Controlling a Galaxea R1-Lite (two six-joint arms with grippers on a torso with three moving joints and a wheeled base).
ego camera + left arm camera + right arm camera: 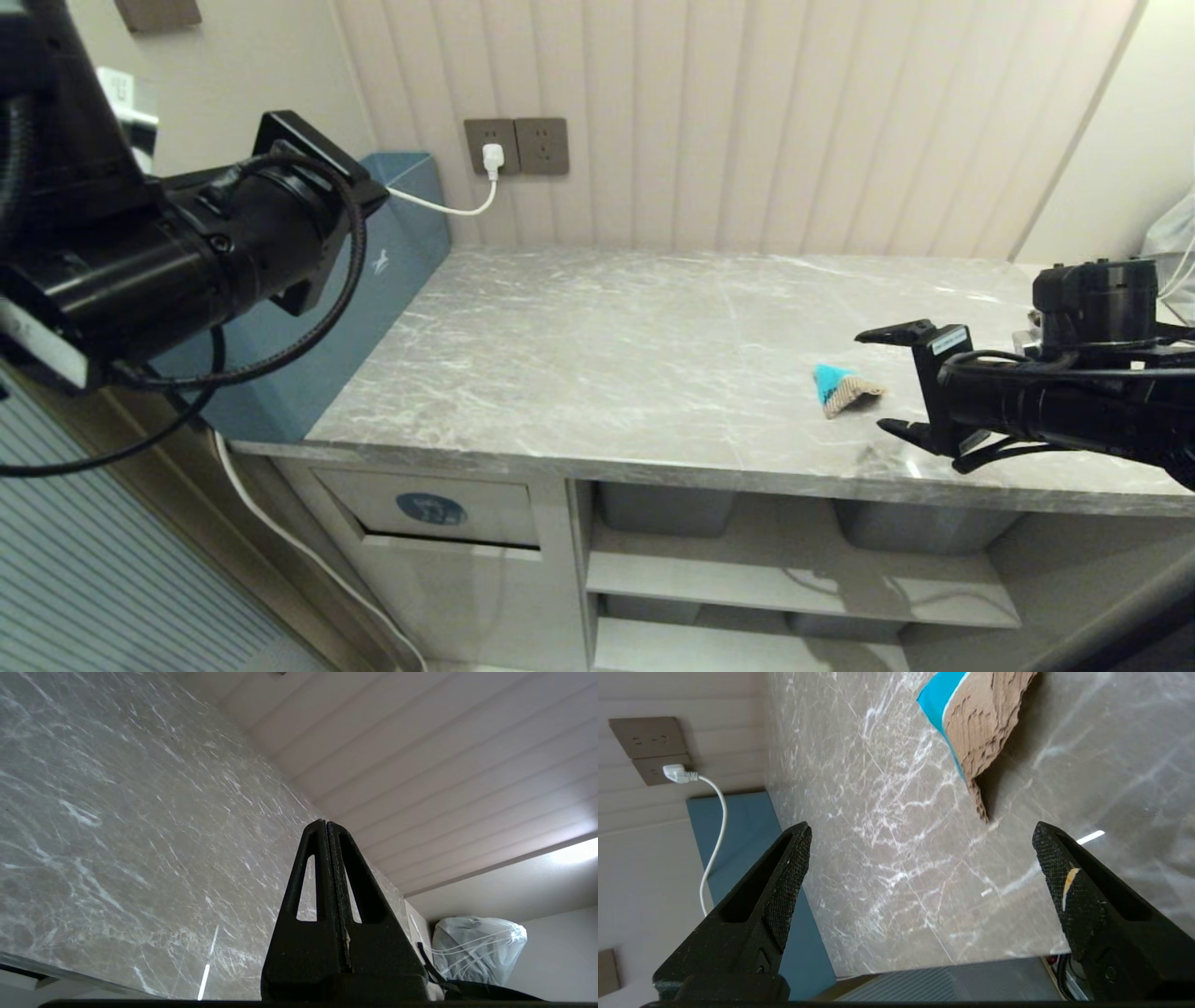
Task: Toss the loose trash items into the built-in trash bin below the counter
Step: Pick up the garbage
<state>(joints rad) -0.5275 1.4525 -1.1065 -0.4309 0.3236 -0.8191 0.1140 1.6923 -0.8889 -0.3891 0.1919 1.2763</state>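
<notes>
One loose trash item, a torn tan cardboard scrap [843,390] with a turquoise face, lies on the grey marble counter [607,373] near its front right. My right gripper [878,381] hovers just right of it, level with it, open wide and empty. In the right wrist view the scrap [980,723] sits ahead of the right gripper [922,830], beyond the fingertips. The built-in trash bin [431,509], a beige flap with a round blue sticker, is below the counter at the left. My left arm [187,252] is raised at the far left; the left gripper [326,823] is shut and empty.
A blue-grey box [392,252] stands at the counter's left end, below a wall socket with a white plug [493,154] and cable. Grey tubs [667,509] sit on shelves under the counter. A white plastic bag [476,947] lies past the counter's right end.
</notes>
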